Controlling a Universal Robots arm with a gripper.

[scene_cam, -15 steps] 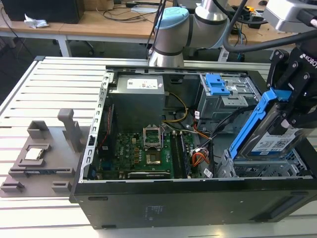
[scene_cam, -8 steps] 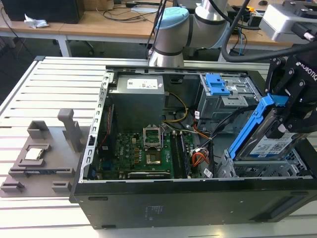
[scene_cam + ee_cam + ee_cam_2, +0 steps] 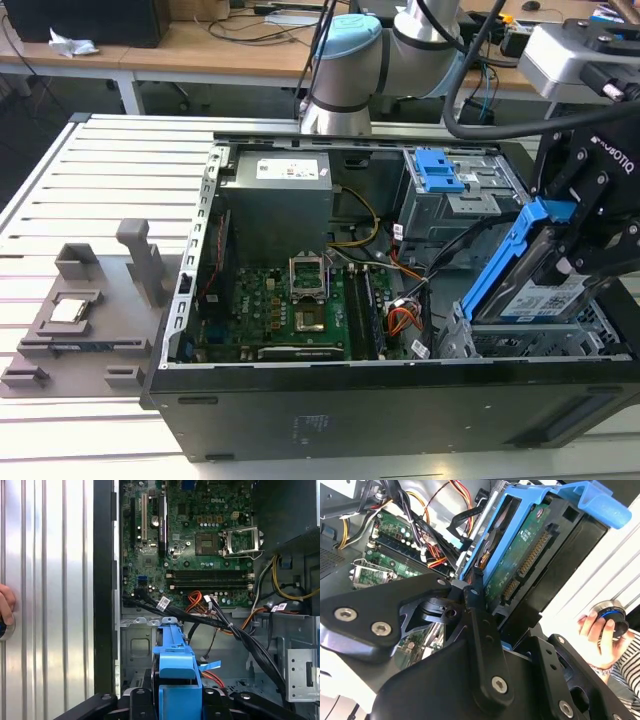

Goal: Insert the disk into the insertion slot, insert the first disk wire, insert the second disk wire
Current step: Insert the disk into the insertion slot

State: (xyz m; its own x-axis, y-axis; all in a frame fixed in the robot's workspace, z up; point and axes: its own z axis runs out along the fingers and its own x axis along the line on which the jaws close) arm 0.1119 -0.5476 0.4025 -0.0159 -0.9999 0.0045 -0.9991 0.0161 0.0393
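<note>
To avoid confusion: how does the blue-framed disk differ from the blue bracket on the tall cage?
The disk is tilted in the gripper; the bracket lies on the tall cage. The disk is larger and has a white label; the bracket has none. Both show blue plastic.

Glossy blue plastic around the disk (image 3: pixel 545 292)

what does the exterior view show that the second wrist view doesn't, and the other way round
Exterior view: the grey parts tray on the slatted table, and the power supply. Second wrist view: the underside of the disk with its connectors, and a person's hand holding a round black device. Both: the disk tilted in its blue carrier, clamped in the gripper, and the motherboard.
</note>
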